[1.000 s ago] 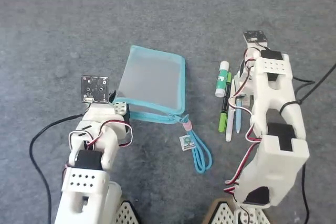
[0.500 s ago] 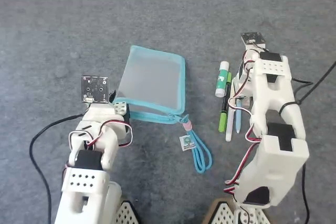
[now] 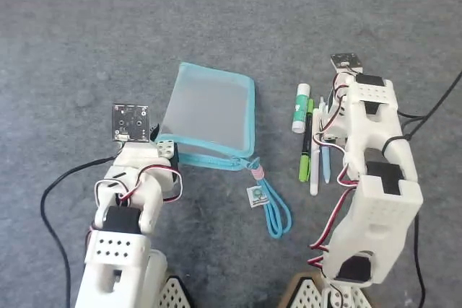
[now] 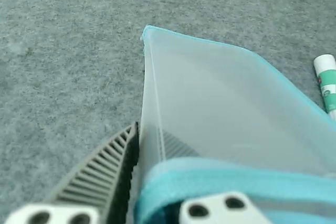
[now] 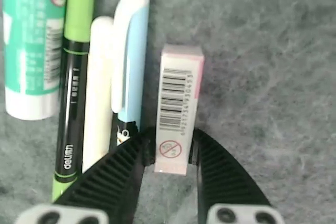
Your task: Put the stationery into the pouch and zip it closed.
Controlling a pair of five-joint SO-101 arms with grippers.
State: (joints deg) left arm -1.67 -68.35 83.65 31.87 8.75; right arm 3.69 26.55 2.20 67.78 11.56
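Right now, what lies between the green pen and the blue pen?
A white pen lies between the green pen and the blue pen, all three side by side, as the right wrist view shows.

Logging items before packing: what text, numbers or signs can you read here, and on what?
On the eraser at the right hand: barcode, digits too small to read; a round prohibition sign.
On the glue stick: small print, unreadable; a prohibition sign.
On the green pen: a short brand mark, left unquoted.
On the pouch: none.

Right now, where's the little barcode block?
In the right wrist view, the block lies on the grey mat between the right gripper's fingers, beside the blue pen.
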